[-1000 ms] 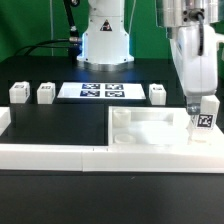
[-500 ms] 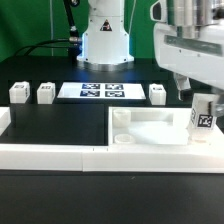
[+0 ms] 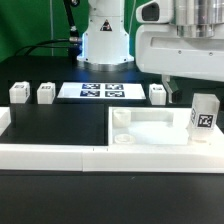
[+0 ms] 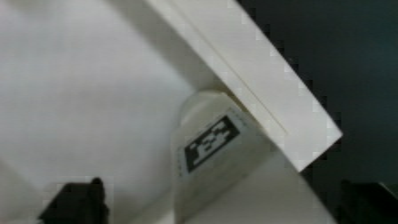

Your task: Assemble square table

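Wrist view looks down past the gripper (image 4: pixel 217 204). One dark fingertip (image 4: pixel 75 202) shows at one side. The other side is too dark to make out well. The fingers are wide apart, and nothing is held between them.

Below them is the standing leg (image 4: pixel 210 135), with its black-and-white tag facing the camera. It rests on the white tabletop (image 4: pixel 89 100), close to a long white edge.

From the exterior view, the standing leg is upright at the exterior view's right end of the tabletop. I cannot tell if it sits in a hole. The robot's big white hand hangs above it and does not touch it.

The tabletop lies flat on the black table (image 3: pixel 60 125), just behind the low white border wall (image 3: pixel 50 155).

Three loose legs sit in a row farther back. The first leg (image 3: pixel 18 92) and the second leg (image 3: pixel 46 93) are on the exterior view's left of the marker board (image 3: pixel 100 91). The third leg (image 3: pixel 158 93) is on its right. They are well apart from the tabletop.
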You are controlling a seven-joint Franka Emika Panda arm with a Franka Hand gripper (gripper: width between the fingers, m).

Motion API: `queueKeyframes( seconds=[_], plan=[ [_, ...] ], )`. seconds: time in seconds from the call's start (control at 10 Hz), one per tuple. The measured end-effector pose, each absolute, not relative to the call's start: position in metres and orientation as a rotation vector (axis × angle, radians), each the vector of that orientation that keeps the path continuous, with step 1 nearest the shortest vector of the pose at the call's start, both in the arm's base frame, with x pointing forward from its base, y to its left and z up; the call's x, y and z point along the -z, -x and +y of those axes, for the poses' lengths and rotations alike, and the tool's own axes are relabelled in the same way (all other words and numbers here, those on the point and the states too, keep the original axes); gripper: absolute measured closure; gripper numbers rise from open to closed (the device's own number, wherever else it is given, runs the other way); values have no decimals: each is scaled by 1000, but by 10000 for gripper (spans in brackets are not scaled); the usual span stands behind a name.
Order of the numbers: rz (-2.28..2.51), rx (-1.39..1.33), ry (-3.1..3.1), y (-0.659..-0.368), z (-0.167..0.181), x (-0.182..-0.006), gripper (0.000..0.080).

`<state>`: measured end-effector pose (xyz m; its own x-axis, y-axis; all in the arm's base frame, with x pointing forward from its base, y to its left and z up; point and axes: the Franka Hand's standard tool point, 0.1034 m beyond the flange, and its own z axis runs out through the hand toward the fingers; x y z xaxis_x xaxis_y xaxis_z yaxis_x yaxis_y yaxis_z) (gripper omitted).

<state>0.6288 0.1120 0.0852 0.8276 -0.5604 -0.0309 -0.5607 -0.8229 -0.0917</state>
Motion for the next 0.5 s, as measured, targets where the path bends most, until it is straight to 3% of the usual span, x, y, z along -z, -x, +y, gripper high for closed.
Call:
queueKeyframes(
  seconds=[0.2,0.5],
  plan=[
    [475,31,3008,-634,104,-86,150],
    [477,34,3007,-634,104,-85,150]
  ],
)
